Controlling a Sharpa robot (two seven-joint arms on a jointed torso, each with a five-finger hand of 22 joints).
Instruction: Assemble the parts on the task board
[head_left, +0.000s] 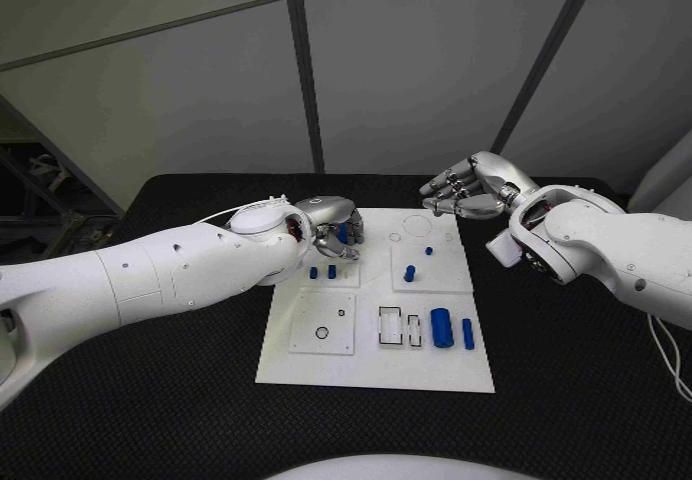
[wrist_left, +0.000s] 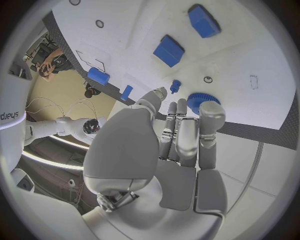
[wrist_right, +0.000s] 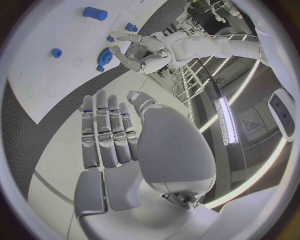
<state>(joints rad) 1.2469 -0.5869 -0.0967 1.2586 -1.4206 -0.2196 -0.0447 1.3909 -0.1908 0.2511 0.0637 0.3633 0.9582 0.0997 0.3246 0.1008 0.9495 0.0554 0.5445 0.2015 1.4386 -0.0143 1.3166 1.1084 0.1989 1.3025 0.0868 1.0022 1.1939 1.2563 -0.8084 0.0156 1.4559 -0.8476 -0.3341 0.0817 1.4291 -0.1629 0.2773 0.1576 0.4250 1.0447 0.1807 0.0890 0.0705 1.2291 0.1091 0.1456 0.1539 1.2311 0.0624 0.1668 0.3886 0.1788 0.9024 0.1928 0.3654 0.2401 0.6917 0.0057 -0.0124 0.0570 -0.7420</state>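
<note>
The white task board lies mid-table. My left hand hovers low over its far left corner, fingers part open beside a blue toothed gear, also seen as the gear in the right wrist view; the fingers hide part of it. A small blue peg stands just beyond. Two short blue pegs stand in the left plate and two more pegs in the right plate. Two blue cylinders lie near the board's right edge. My right hand floats above the far right corner, fingers apart, holding nothing.
Two outlined rectangular slots sit beside the lying cylinders. A raised plate with small holes occupies the board's near left. Black table surrounds the board, with wall panels behind.
</note>
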